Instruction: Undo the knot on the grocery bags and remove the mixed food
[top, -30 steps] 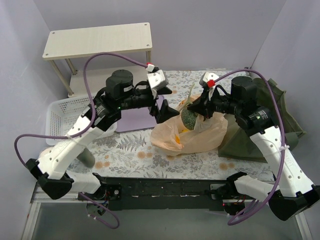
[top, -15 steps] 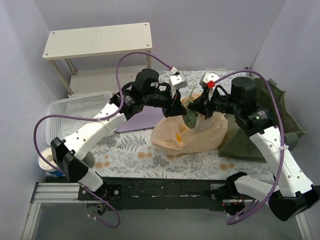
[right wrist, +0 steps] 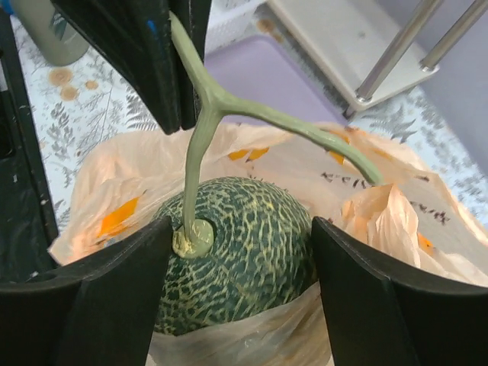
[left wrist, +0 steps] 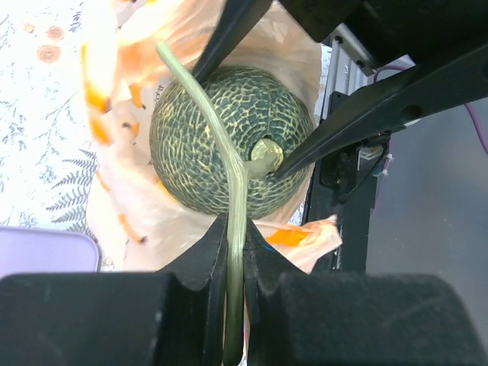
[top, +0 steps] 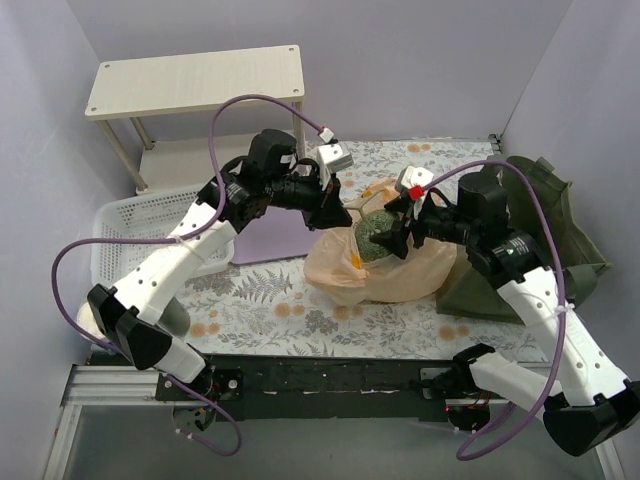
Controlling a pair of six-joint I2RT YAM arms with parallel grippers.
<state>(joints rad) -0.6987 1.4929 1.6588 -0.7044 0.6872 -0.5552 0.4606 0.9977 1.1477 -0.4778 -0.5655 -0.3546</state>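
Note:
The peach-orange grocery bag [top: 390, 278] lies in the middle of the table with its mouth wide open; the knot is out of view. A round green netted melon [top: 377, 236] sits in the mouth, its pale T-shaped stem [right wrist: 200, 130] sticking up. My left gripper [left wrist: 235, 236] is shut on that stem [left wrist: 232, 200], just above the melon [left wrist: 206, 152]. My right gripper [right wrist: 240, 226] is open, one finger on each side of the melon [right wrist: 252, 252], not pressing it. Any other food is hidden inside the bag.
An olive-green fabric tote [top: 545, 235] lies right of the bag, under my right arm. A white basket [top: 125, 228] and a lavender mat [top: 272, 242] are to the left. A white shelf [top: 195, 80] stands at the back left. A grey-green cup [right wrist: 42, 30] stands near the front.
My left gripper shut on the melon's stem. My right gripper opened and dropped to straddle the melon.

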